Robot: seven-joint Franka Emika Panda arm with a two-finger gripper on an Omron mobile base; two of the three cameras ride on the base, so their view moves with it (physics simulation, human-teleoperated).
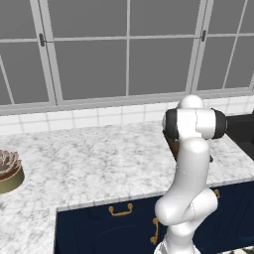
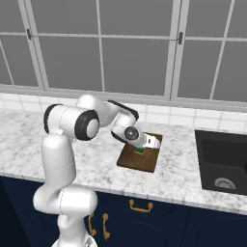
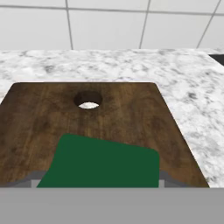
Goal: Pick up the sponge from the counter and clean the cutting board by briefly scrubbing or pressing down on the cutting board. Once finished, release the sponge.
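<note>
Sponge (image 3: 103, 162) (green top up) lies on cutting board (image 3: 100, 118) near its middle; gripper (image 2: 144, 147) over it, jaw state can't tell; board on counter (image 2: 183, 169).

The sponge (image 3: 103, 162), dark green on top with a yellow layer beneath, is lying flat on the cutting board (image 3: 39, 118). The board, a thin dark brown wooden rectangle with a round hole, is resting on the white-grey marbled counter (image 2: 183, 178).
</note>
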